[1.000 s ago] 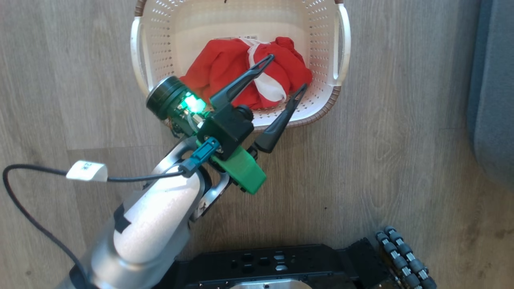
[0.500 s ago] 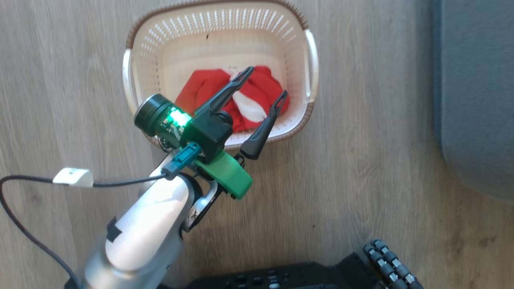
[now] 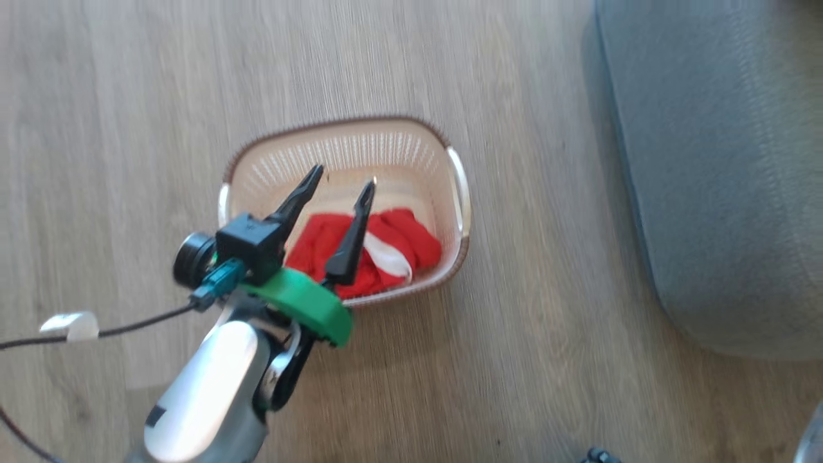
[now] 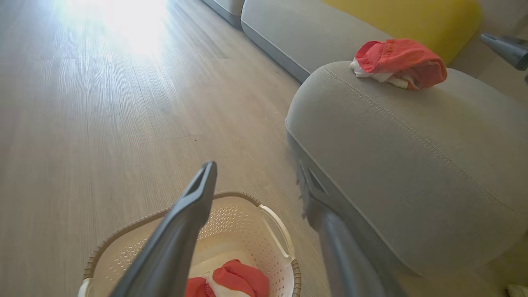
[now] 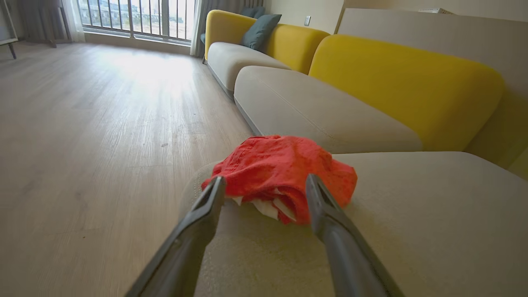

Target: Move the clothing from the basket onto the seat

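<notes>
**A:** Two hands, both spread wide and both empty. The left hand hangs above the near side of the basket, over the garment in the basket.

**B:** What's the risk there?

**A:** That heap is soft, crumpled red cloth with a white band, lying against the near wall. A shallow pinch may catch only one fold, and the rest slips out on the lift. Go too deep and a fingertip could snag the perforated plastic side or hook under the brown woven-look rim. The basket looks light, so it may come up too, or skid on the smooth wood-grain floor.

**B:** And farther out?

**A:** The seat is a grey, tightly woven cushion with a rounded corner and a pale double seam. The garment on the seat lies bunched close to that corner, just beyond the parted fingertips of the right hand, which grips nothing. I cannot tell whether a tip touches the cloth.

**B:** So it may fall?

**A:** I judge so. If a finger drags a fold as the arm pulls away, the cloth could slide over the curved edge to the floor. Beyond it, the yellow backrest is plump and smooth, out of harm's way.
</notes>
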{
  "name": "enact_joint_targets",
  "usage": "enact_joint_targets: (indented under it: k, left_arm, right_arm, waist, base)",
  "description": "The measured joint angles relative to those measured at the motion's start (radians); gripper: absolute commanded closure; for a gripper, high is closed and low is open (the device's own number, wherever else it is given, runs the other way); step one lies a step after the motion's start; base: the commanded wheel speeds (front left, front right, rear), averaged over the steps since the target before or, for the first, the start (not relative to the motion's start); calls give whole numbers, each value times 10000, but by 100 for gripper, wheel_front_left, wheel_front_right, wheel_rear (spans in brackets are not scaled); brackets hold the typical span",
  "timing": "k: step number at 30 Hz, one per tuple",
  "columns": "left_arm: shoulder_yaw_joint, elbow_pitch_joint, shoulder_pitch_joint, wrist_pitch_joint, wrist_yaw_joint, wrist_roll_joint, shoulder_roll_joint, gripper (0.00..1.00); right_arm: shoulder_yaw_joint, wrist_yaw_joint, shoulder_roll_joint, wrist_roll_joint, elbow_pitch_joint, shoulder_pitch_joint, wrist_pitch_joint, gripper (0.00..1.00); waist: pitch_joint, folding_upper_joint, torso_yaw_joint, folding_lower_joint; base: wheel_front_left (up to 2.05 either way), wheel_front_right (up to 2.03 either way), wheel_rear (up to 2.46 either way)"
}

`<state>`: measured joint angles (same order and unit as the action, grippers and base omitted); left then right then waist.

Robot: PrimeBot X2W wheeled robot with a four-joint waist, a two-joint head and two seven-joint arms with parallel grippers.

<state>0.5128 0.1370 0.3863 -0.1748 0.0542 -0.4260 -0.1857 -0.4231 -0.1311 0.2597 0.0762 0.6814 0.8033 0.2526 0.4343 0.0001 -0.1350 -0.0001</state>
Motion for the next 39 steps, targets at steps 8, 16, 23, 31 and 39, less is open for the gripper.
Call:
enact_joint_targets:
  k: [8,16,23,31,39]
  left_arm:
    - [-550,803,-722,-433,414,-127,-284,0]
    - [-1298,1962,-1782,-662,899,-155,-550,0]
    - [-2140,2176,-2335,-731,1135,-121,-479,0]
    - [-2997,2044,-2979,-732,1060,387,-391,0]
    - [-3521,2048,-3103,-732,746,708,-123,0]
  right_arm:
    - [1072,0,-1555,-345,-2874,-3592,-2,0]
    - [1741,0,-2105,-830,-4182,-5682,-10,0]
    - [1896,0,-2132,-1154,-3910,-6889,-6,0]
    - [2092,0,-2138,-1200,-3578,-7618,-4,0]
    - [2435,0,-2144,-1045,-3590,-7675,-4,0]
  waist:
    - [-1488,0,423,0]
    - [-2580,0,1100,0]
    - [-3281,0,1536,0]
    - [-3882,0,1644,0]
    - [-4022,0,1579,0]
  base:
    - [0,0,0]
    - [0,0,0]
    - [0,0,0]
    - [0,0,0]
    - [0,0,0]
